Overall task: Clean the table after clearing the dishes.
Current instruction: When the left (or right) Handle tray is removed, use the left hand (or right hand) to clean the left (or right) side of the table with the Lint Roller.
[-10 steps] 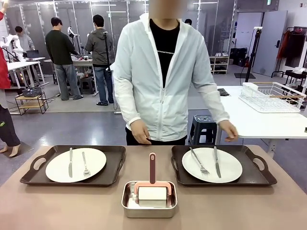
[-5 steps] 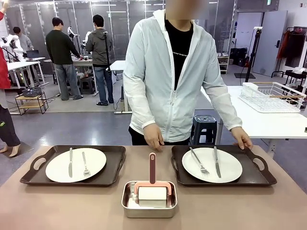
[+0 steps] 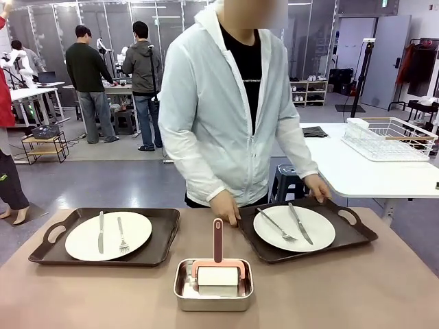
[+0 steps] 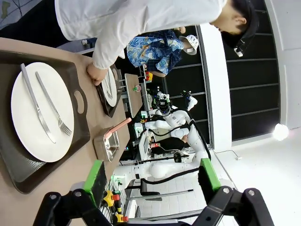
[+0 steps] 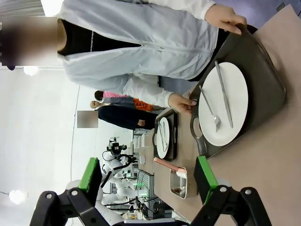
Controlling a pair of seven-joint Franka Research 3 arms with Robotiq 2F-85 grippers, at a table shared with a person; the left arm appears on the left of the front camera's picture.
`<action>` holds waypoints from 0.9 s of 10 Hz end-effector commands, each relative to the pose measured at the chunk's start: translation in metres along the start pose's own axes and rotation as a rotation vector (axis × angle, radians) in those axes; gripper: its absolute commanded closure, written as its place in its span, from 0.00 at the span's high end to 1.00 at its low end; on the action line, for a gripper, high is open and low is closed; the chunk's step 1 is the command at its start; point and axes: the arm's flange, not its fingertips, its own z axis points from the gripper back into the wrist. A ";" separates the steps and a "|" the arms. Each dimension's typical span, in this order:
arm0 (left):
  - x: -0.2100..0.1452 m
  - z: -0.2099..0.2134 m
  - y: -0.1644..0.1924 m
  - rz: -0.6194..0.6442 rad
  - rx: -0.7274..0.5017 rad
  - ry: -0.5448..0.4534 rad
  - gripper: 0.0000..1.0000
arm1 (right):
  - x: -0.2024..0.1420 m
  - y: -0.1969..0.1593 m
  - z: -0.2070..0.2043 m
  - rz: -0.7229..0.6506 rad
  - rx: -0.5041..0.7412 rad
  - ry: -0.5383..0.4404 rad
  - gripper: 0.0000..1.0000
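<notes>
While the left gripper and the right gripper hang with fingers wide apart around nothing, a square steel pan sits at the near middle of the tan table, holding a pink-handled tool with a white block. Beyond it on the left, a dark tray carries a white plate with a knife and a fork. On the right, a second tray, skewed, carries another plate with cutlery. One hand and the other hand of the person grip its ends.

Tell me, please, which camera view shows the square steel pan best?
The front view: the steel pan sits near and unblocked, the pink-handled tool resting in it. Both wrist views show it small, far off and turned sideways.
</notes>
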 end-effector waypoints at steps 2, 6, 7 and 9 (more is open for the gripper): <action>-0.002 0.002 -0.001 0.001 0.003 0.001 1.00 | -0.001 0.001 0.001 0.001 0.000 -0.002 1.00; -0.002 0.002 -0.001 0.001 0.003 0.001 1.00 | -0.001 0.001 0.001 0.001 0.000 -0.002 1.00; -0.002 0.002 -0.001 0.001 0.003 0.001 1.00 | -0.001 0.001 0.001 0.001 0.000 -0.002 1.00; -0.002 0.002 -0.001 0.001 0.003 0.001 1.00 | -0.001 0.001 0.001 0.001 0.000 -0.002 1.00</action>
